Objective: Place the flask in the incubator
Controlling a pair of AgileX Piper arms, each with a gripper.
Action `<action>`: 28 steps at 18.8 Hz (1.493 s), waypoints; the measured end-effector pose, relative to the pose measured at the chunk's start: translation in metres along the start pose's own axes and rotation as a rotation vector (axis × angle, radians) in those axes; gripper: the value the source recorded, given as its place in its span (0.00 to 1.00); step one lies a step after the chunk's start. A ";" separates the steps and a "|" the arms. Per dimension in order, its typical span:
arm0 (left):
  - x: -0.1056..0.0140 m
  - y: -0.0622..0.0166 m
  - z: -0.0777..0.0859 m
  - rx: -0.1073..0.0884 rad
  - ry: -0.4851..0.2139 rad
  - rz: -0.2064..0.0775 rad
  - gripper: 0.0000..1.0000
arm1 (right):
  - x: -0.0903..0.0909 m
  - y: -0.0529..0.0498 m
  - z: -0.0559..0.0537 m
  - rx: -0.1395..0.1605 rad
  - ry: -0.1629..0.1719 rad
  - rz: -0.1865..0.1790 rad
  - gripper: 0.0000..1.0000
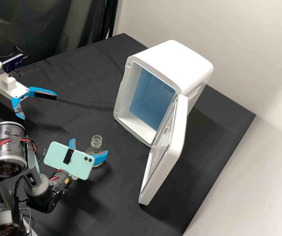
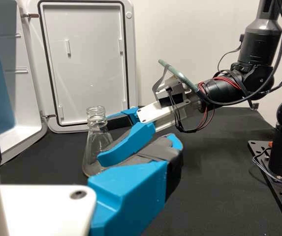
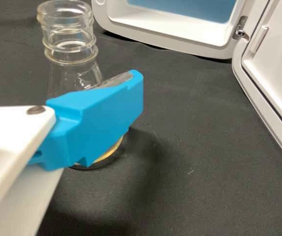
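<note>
A clear glass flask [image 1: 96, 143] stands upright on the black bench, in front of the open incubator [image 1: 180, 65]. The incubator is white with a blue inside, and its door [image 1: 170, 144] is swung wide. My right gripper [image 1: 86, 150] is open, one blue finger on each side of the flask's lower body. In the right wrist view one finger [image 3: 99, 115] lies across the flask [image 3: 67, 54]. My left gripper [image 1: 37, 106] hangs open and empty over the bench's left side, well away from the flask. The left wrist view has the flask [image 2: 95, 123] and door [image 2: 86, 64] ahead.
A mint-green phone [image 1: 69, 160] is fixed on the right arm's wrist. A dark curtain hangs at the back left. The bench's edge [image 1: 219, 170] runs close beside the open door. Open black bench lies between the flask and the incubator's mouth [image 3: 170, 34].
</note>
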 end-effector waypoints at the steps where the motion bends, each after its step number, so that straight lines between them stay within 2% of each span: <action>1: 0.000 0.0000 0.000 0.000 0.000 0.000 1.00 | 0.000 0.000 0.000 0.005 0.000 0.000 0.00; 24: 0.000 -0.0006 0.001 0.000 -0.006 -0.003 1.00 | 0.003 -0.002 -0.004 0.002 0.014 -0.008 0.00; 28: 0.001 -0.0023 0.001 -0.003 -0.004 -0.011 1.00 | 0.003 -0.002 -0.005 0.001 0.018 -0.011 0.00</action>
